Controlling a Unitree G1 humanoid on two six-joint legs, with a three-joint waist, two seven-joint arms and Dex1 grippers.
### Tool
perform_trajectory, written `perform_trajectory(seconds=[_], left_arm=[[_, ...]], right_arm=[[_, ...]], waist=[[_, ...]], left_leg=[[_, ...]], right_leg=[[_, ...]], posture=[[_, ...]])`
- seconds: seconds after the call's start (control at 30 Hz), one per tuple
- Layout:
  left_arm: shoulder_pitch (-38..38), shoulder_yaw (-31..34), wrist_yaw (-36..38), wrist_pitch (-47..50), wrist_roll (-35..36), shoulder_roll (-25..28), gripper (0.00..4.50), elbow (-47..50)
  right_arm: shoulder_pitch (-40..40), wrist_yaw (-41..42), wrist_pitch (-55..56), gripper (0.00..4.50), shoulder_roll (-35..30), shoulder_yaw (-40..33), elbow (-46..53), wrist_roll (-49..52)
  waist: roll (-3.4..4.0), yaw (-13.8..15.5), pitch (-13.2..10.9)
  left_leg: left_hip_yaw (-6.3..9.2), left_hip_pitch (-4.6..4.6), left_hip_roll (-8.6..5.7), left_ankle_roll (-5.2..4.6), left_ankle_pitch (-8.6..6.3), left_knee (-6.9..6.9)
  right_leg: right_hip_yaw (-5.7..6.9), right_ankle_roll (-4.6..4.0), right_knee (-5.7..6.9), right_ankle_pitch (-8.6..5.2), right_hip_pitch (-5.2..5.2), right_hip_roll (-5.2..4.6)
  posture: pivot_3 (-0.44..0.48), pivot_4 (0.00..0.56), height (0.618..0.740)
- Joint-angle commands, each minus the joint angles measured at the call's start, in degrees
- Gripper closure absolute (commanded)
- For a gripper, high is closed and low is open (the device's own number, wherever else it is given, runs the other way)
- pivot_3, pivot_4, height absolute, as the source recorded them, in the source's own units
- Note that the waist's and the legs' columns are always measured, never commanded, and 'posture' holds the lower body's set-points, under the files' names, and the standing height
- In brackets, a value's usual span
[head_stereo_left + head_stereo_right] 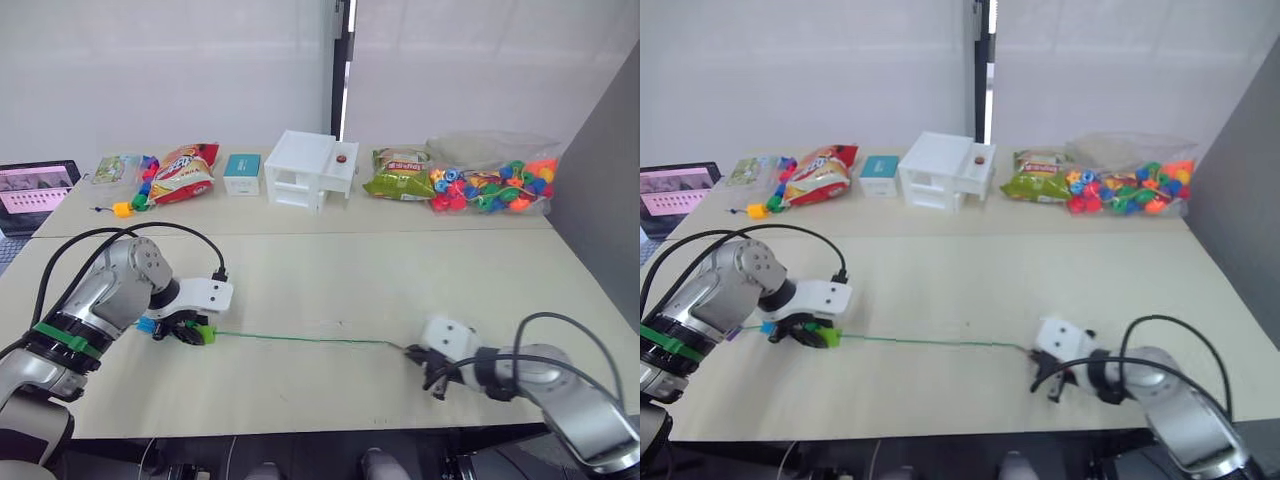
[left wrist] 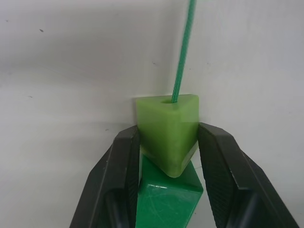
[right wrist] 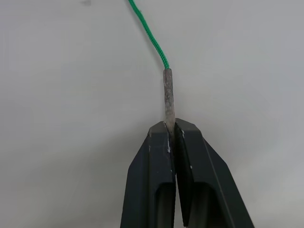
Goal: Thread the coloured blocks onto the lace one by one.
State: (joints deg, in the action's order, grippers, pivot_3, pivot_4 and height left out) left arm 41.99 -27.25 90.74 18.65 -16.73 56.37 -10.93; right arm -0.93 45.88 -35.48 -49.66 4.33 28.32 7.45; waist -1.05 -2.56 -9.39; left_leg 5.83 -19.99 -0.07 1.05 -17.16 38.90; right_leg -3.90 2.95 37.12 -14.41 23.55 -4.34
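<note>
Lace (image 1: 300,339): thin limp green cord, stiff grey tip (image 3: 168,95) the best hold, lying taut across desk (image 1: 330,280) | right gripper (image 3: 172,127) fingers pinched on tip | light green block (image 2: 167,130) light, hard, threaded, clamped between left gripper (image 2: 168,142) fingers; dark green block (image 2: 166,202) behind.

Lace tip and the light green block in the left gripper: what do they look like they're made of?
The lace looks like braided green cord, going by its woven texture. Its tip is a stiff grey sleeve, dull and scuffed; plastic or metal, I can't tell which. The light green block looks like moulded plastic, smooth with a soft sheen and rounded edges. The dark green block behind it is glossier.
</note>
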Motion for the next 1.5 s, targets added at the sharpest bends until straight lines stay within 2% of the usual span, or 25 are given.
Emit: perform_trajectory(seconds=[0.03,0.17,0.43,0.8,0.97,1.03,1.07,1.1,1.2,1.27,1.33,1.43,1.5], left_arm=[[-2.49,-1.68,0.87,-0.58,-1.91,0.88,3.17,-3.15],[-3.77,-0.70,-0.27,-2.01,-2.71,2.51,3.17,-3.99],[-6.08,1.18,-0.12,-0.40,-2.27,3.32,3.17,-2.14],[-6.18,2.60,-2.02,-0.82,-1.24,1.33,3.17,-2.25],[-8.41,3.38,-2.44,-2.38,-0.52,1.19,3.17,-0.40],[-9.32,4.81,-3.18,-2.01,0.73,0.95,3.17,0.77],[-9.81,5.47,-3.29,-2.74,1.13,1.34,2.67,1.34],[-10.22,5.92,-3.36,-3.24,1.29,1.63,2.11,1.81],[-11.05,7.79,-3.78,-3.23,1.98,2.51,1.23,3.23],[-11.46,9.58,-4.03,-3.67,2.89,3.48,0.57,4.15],[-12.29,16.35,-4.67,-2.96,7.76,5.52,0.00,6.04],[-15.40,26.05,-5.50,0.72,15.70,6.67,0.00,9.66],[-17.86,32.54,-6.73,4.46,20.82,6.39,0.00,11.72]], right_arm=[[2.56,-1.15,1.01,4.50,-1.99,-4.39,-3.92,-1.51],[3.93,-1.71,1.85,4.50,-3.00,-8.82,-5.26,-1.13],[2.52,-1.68,2.05,4.50,-3.76,-9.01,-6.57,-1.17],[-1.82,-0.51,-1.02,4.50,-1.06,-1.51,-4.79,-0.07],[-2.85,-1.30,-0.93,4.50,3.08,4.26,-10.15,-2.23],[-2.82,-2.05,-0.24,3.82,4.49,3.39,-11.25,-2.07],[-2.65,-1.64,0.04,3.63,4.53,2.87,-11.25,-1.77],[-2.43,-1.22,0.33,3.25,4.50,2.47,-11.20,-1.62],[-2.54,-1.05,1.06,2.31,4.47,-0.01,-10.69,-0.97],[-2.31,0.08,1.16,1.59,3.32,-1.41,-9.51,-0.36],[-1.90,2.62,-0.29,0.85,1.72,-6.55,-5.34,3.79],[-1.69,4.40,-2.41,0.04,1.79,-12.49,-1.75,9.93],[-1.11,5.12,-3.59,0.04,1.81,-14.69,-0.76,12.76]], waist=[[0.00,-0.08,0.00],[0.00,-0.15,0.00],[0.04,-0.62,0.01],[0.13,-0.94,0.02],[0.10,-1.14,0.20],[-0.02,-1.21,0.27],[-0.06,-1.27,0.30],[-0.04,-1.29,0.32],[0.01,-1.03,0.32],[0.03,-0.71,0.30],[0.01,-0.37,0.19],[-0.19,-0.20,0.00],[-0.19,0.04,0.00]], left_leg=[[0.00,0.12,0.00,-0.01,0.00,-0.01],[-0.08,0.44,0.01,-0.03,-0.02,-0.05],[-0.14,0.56,0.04,-0.03,-0.02,-0.11],[-0.13,0.59,0.05,-0.03,-0.02,-0.14],[-0.13,0.70,0.09,-0.03,-0.02,-0.14],[-0.11,0.76,0.12,-0.04,-0.03,-0.18],[-0.10,0.97,0.15,-0.06,-0.04,-0.27],[-0.11,1.06,0.17,-0.06,-0.04,-0.29],[-0.09,1.28,0.16,-0.06,-0.04,-0.31],[-0.07,1.33,0.15,-0.05,-0.04,-0.31],[-0.07,1.26,0.14,-0.05,-0.04,-0.30],[-0.01,0.51,0.16,-0.05,-0.03,-0.15],[0.04,-0.10,0.11,-0.04,-0.03,0.03]], right_leg=[[0.00,0.00,-0.02,-0.01,-0.14,0.00],[-0.06,0.07,-0.11,-0.06,-0.45,-0.01],[-0.11,0.05,-0.05,-0.07,-0.46,0.02],[-0.11,0.04,-0.04,-0.08,-0.47,0.03],[-0.10,0.04,-0.05,-0.08,-0.60,0.07],[-0.08,0.06,-0.10,-0.14,-0.97,0.09],[-0.08,0.22,-0.24,-0.42,-1.28,0.11],[-0.08,0.47,-0.24,-0.59,-1.36,0.11],[-0.08,0.47,-0.18,-0.61,-1.34,0.11],[-0.08,0.17,-0.15,-0.45,-1.31,0.09],[-0.08,0.11,-0.15,-0.42,-1.26,0.08],[-0.06,0.03,0.01,-0.37,-0.42,0.10],[-0.03,-0.02,0.12,-0.30,0.12,0.04]], posture=[[0.000,0.150,0.740],[0.000,0.150,0.740],[0.000,0.150,0.740],[0.000,0.150,0.740],[0.000,0.150,0.740],[0.000,0.150,0.740],[0.000,0.150,0.740],[0.000,0.150,0.740],[0.000,0.150,0.740],[0.000,0.150,0.740],[0.000,0.150,0.740],[0.000,0.150,0.740],[0.000,0.150,0.740]])
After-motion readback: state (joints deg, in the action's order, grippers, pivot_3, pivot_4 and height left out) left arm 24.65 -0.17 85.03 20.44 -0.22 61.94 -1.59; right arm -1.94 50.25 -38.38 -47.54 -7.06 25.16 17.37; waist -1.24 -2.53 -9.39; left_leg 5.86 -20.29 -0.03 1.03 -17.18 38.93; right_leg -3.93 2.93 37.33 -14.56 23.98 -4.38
